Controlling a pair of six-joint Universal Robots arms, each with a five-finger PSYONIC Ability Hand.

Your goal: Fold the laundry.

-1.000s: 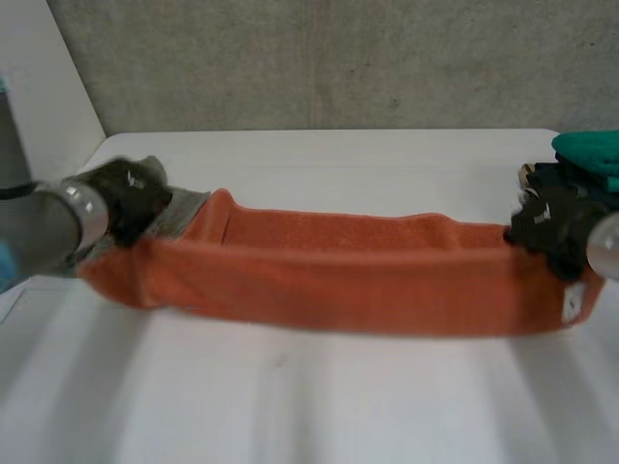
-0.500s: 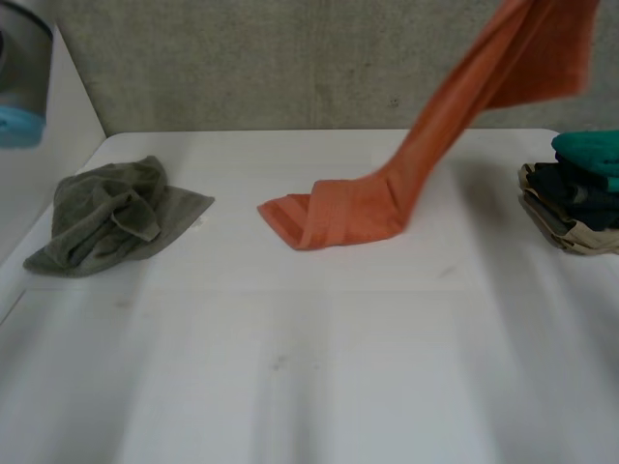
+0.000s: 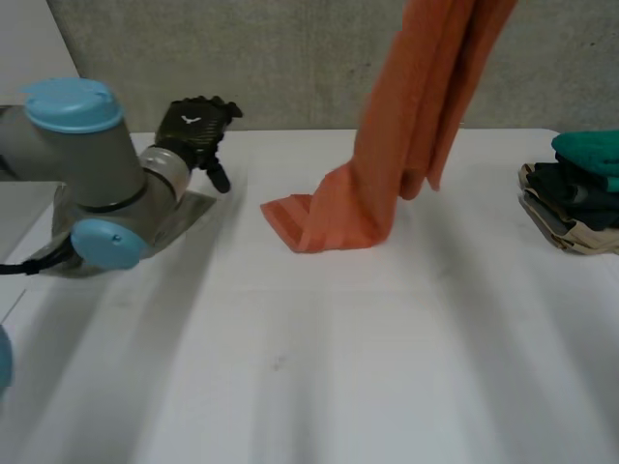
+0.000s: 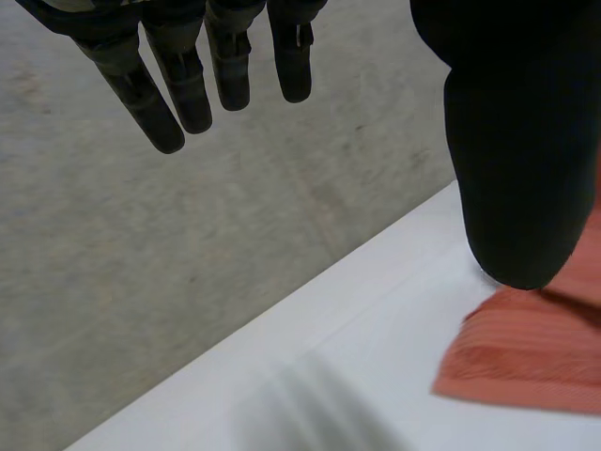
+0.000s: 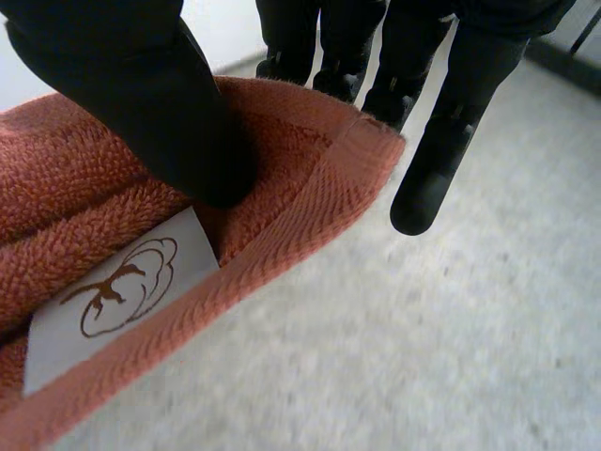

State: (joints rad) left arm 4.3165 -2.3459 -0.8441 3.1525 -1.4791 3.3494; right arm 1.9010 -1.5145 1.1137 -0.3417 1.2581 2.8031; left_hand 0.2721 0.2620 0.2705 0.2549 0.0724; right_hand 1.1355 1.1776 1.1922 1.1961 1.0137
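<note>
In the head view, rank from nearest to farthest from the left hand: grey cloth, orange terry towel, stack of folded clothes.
1. Grey cloth, under the left arm, by the left hand.
2. Orange terry towel, mid-table.
3. Stack of folded clothes, right edge.

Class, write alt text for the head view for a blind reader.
An orange towel hangs from above, its lower end folded on the white table. The left hand hovers open at the left; folded laundry is stacked at the right.

The white table [image 3: 319, 387] runs back to a mottled grey concrete wall [image 3: 271, 58]
</note>
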